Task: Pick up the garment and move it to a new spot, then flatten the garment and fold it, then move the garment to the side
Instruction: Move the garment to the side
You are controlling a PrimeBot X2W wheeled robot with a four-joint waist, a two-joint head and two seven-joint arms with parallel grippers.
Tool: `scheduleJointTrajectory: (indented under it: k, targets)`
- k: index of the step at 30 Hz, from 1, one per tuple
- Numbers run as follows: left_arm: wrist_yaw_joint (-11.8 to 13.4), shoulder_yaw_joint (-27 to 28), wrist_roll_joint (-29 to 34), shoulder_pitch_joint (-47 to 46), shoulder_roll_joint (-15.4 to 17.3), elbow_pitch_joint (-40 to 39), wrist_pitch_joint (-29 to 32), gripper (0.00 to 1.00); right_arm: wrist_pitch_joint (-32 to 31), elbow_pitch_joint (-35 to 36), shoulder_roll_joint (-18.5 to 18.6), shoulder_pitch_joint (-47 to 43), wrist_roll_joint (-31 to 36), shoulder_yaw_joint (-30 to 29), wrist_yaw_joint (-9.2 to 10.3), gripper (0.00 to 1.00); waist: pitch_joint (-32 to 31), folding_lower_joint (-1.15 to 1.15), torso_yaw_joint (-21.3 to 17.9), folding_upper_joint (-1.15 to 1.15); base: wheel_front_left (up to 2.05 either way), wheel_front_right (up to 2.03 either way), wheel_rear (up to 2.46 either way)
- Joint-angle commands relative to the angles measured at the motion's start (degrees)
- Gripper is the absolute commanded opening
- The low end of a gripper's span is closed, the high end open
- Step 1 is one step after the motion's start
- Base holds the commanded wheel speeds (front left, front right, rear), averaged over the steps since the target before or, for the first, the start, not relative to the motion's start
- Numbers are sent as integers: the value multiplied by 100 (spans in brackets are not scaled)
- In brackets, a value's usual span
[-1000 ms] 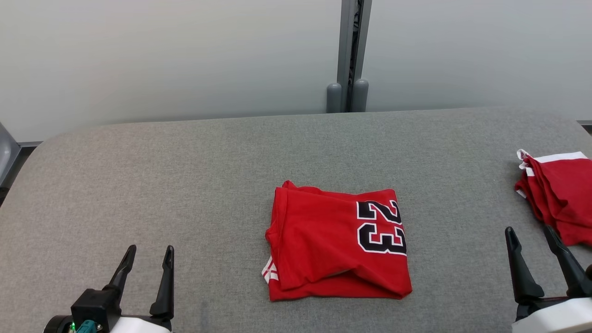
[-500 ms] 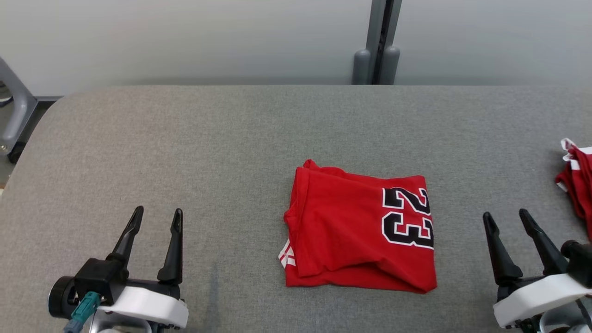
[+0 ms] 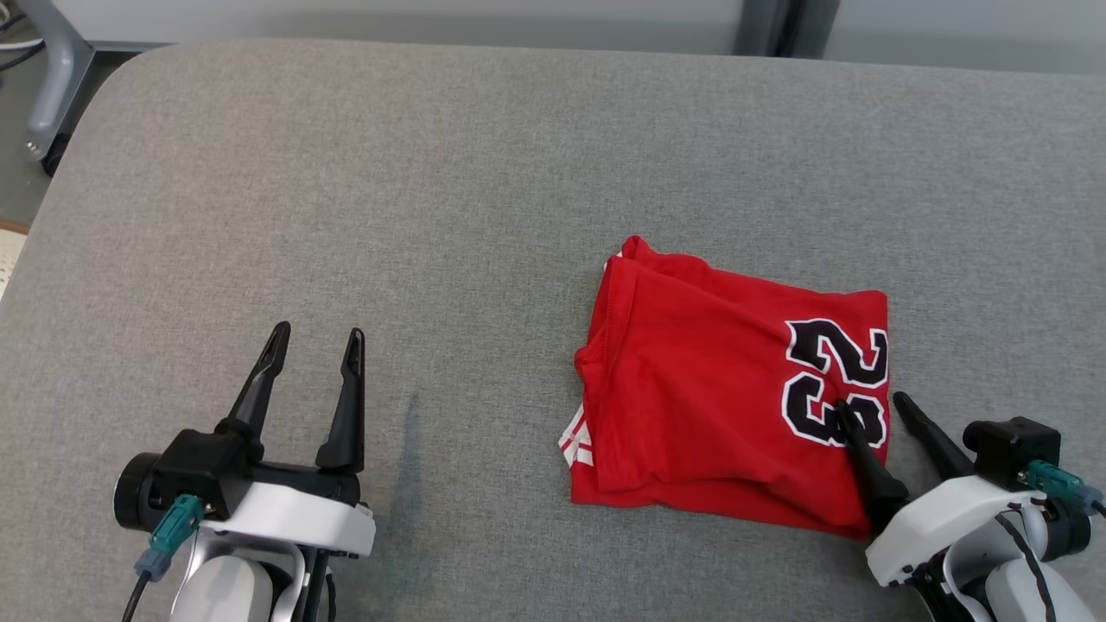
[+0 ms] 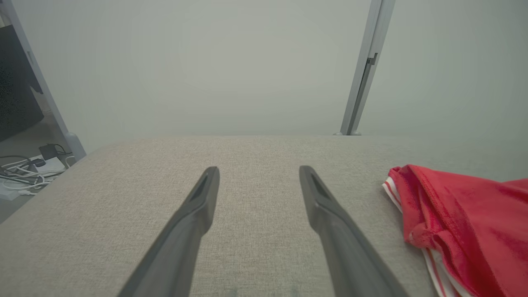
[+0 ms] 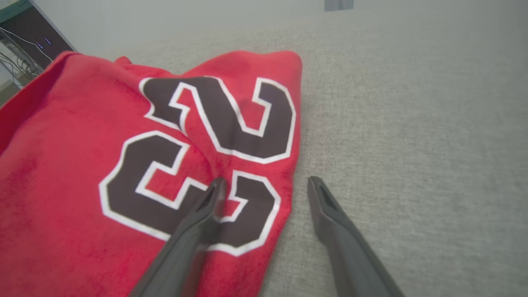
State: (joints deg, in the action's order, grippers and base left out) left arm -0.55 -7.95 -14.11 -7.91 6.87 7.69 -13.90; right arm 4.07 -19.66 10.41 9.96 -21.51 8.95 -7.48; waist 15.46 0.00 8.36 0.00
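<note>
A folded red garment [image 3: 717, 406] with a black "23" lies on the grey table [image 3: 432, 190], right of centre. My right gripper [image 3: 871, 408] is open and straddles the garment's right edge: one finger lies over the "23", the other over bare table. The right wrist view shows the garment [image 5: 123, 165] under the right gripper [image 5: 267, 185]. My left gripper [image 3: 315, 339] stands open over bare table at the lower left, well apart from the garment. In the left wrist view the left gripper [image 4: 259, 173] is open, and the garment [image 4: 462, 218] lies to its right.
The table's rounded left edge falls to the floor, where a grey metal leg [image 3: 52, 78] stands. Cables and a power strip [image 4: 29, 173] lie on the floor beyond it. A grey post [image 4: 363, 78] stands against the wall behind the table.
The camera has tilted down and turned left, so the second red pile has left the picture. My right gripper has moved in over the garment's right edge. The left gripper stays open.
</note>
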Motion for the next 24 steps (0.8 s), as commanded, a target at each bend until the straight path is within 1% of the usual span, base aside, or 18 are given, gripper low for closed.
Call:
scheduleJointTrajectory:
  k: [1, 5, 6, 7, 8, 13, 16, 18, 19, 21, 24]
  targets:
    - [-26, 12, 18, -129, 30, 2, -36, 100, 40, -60, 38, 75, -66, 27, -2, 100, 75, 0, 69, 0, 0, 0, 0]
    - [-26, 13, 26, -181, 19, 53, -76, 100, -86, -448, 78, 183, -249, 266, -2, 100, 131, 0, 77, 0, 0, 0, 0]
    - [-23, 24, 25, -195, 25, 56, -81, 100, -104, -521, 83, 216, -306, 311, -2, 84, 142, 0, 69, 0, 0, 0, 0]
    - [-20, 30, 24, -205, 28, 63, -90, 100, -160, -582, 95, 251, -359, 391, -2, 17, 151, 0, 61, 0, 0, 0, 0]
    - [-16, 32, 25, -216, 28, 68, -93, 100, -182, -613, 111, 274, -412, 457, -3, 0, 158, 0, 51, 0, 0, 0, 0]
    - [23, 59, 32, -227, 34, 64, -109, 100, -45, -611, 274, 447, -531, 584, 0, 0, 168, 0, -73, 0, 0, 0, 0]
    - [63, 99, 21, -166, 46, 48, -113, 100, 44, -475, 454, 540, -495, 595, 12, 0, 126, 0, -228, 0, 0, 0, 0]
    - [70, 112, 37, -117, 79, -17, -114, 100, 50, -278, 620, 569, -420, 549, 10, 0, 121, 0, -433, 0, 0, 0, 0]
    - [79, 112, 48, -107, 100, -70, -117, 100, 12, -140, 797, 536, -360, 451, 4, 0, 131, 0, -589, 0, 0, 0, 0]
    - [119, 140, 51, -81, 125, -132, -117, 100, -59, 21, 967, 479, -310, 361, -2, 0, 155, 0, -783, 0, 0, 0, 0]
    - [114, 116, 71, -92, 172, -223, -90, 100, -171, 242, 1260, 376, -202, 83, 0, 0, 225, 0, -1045, 0, 0, 0, 0]
